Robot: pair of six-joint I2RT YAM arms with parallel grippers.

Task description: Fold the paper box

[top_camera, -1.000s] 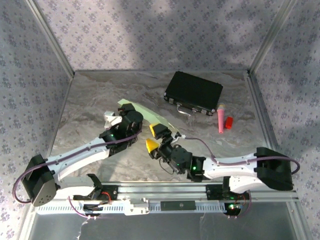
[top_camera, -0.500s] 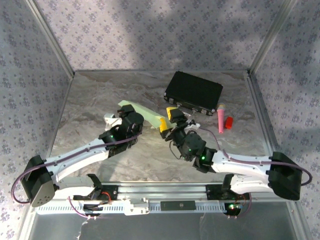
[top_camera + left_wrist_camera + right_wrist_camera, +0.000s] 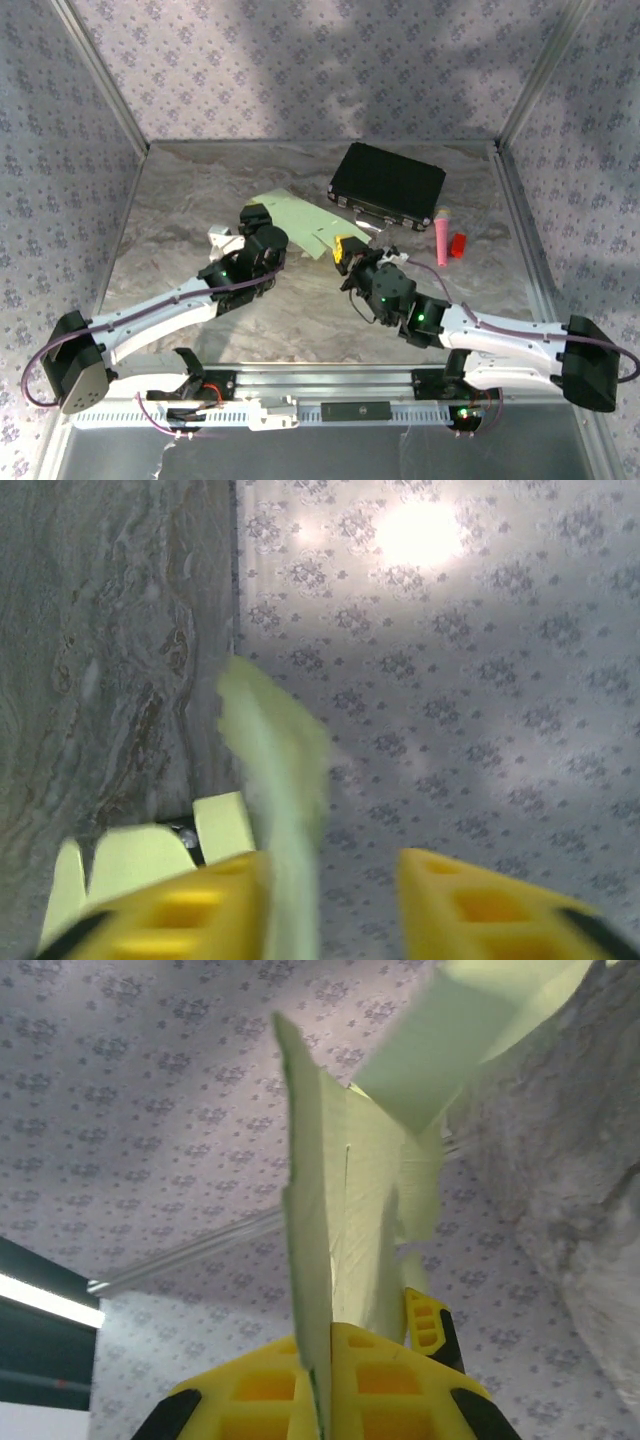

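right end effector [image 3: 346, 250] clamped on paper box [image 3: 300, 224] edge; left end effector [image 3: 254, 216] jaws apart, sheet between them; black case [image 3: 388, 185] closed on counter [image 3: 200, 190], contents hidden

Left wrist: paper box [image 3: 275, 780] blurred, its outline unreadable. Left gripper [image 3: 335, 905] fingers cut off by the bottom edge.
Right wrist: right gripper [image 3: 325, 1360] fingers cut off at the bottom; the sheet runs off the top edge.
Top: the sheet's near edge is visible between both grippers. Small red item [image 3: 458, 245] near the table's right edge, too small to identify.
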